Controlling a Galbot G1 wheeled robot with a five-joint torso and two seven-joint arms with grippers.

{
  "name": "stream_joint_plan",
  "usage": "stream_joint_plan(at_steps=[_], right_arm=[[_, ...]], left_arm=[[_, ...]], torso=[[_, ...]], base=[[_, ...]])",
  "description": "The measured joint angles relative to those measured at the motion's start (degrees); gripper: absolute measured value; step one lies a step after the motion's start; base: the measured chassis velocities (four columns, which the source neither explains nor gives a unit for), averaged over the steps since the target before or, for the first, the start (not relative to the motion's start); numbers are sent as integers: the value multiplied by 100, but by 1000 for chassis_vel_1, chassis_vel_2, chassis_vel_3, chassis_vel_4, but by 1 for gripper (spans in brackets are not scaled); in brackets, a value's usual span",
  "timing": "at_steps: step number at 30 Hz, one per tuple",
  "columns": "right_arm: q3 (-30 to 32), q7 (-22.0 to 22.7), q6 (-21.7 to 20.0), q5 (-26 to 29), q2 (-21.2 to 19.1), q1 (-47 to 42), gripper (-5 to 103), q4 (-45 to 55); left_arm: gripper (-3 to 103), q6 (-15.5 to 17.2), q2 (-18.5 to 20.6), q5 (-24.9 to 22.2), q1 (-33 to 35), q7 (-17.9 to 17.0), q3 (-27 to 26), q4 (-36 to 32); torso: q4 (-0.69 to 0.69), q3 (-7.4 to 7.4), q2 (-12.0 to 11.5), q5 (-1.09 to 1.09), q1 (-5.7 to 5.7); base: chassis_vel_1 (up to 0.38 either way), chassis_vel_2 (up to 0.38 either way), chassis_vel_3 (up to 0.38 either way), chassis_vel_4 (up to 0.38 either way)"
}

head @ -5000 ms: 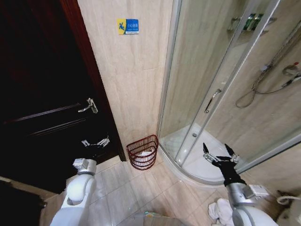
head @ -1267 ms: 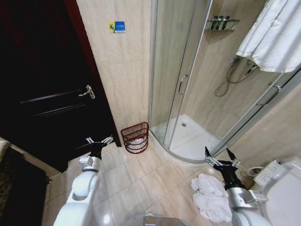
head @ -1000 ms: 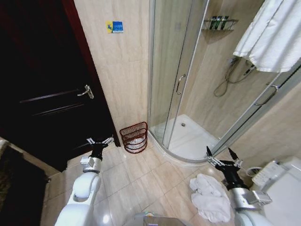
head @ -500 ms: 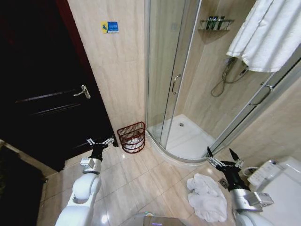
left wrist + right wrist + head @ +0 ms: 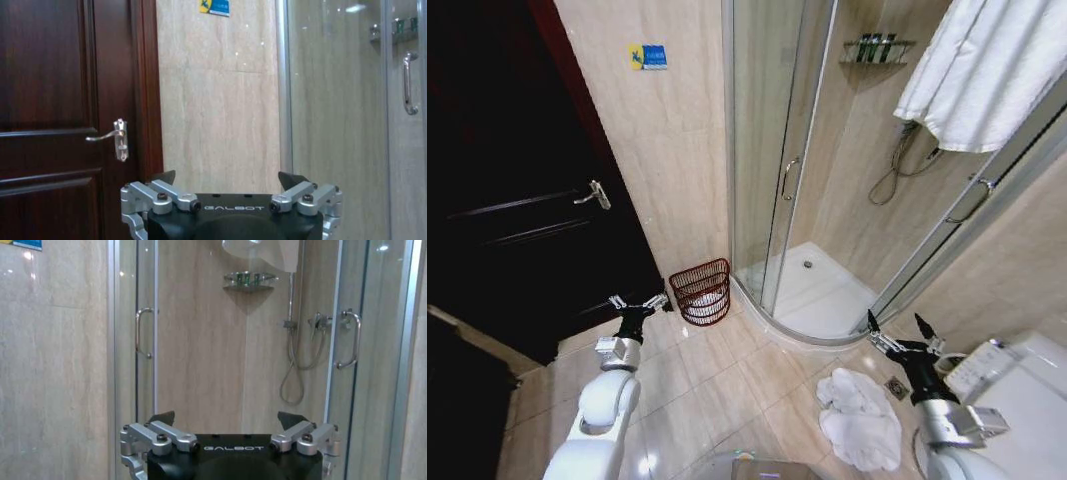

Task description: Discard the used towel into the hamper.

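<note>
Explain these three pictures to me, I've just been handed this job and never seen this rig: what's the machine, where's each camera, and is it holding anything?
It is a wheeled robot with two arms, standing in a bathroom. The head view looks down from its head: the left gripper is near the dark wooden door, the right gripper near the glass shower cabin. Both are open and hold nothing. A crumpled white towel lies on the tiled floor beside the right arm. The small round reddish-brown wire hamper stands against the wall between door and shower, with something white inside. The other two pictures come from cameras on the wrists: the left one faces the door and wall, the right one faces the shower.
</note>
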Motion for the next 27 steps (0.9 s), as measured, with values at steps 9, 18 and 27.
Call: stream_joint_plan(at_steps=[9, 18, 27], right_arm=[[9, 0, 26, 0, 13, -39, 100, -5], [15, 3, 40, 1, 12, -41, 100, -1], [7, 126, 101, -112, 0, 87, 100, -52]], left_arm=[[100, -3, -4, 0, -24, 0, 11, 0], [100, -18, -26, -2, -2, -1, 2, -16], [100, -67, -70, 6, 46, -6, 33, -65]], torso=[[0, 0, 0, 0, -1], [0, 0, 0, 0, 0], [-1, 0, 0, 0, -1]], base=[[-52, -69, 48, 58], [-38, -75, 44, 66], [-26, -50, 23, 36]])
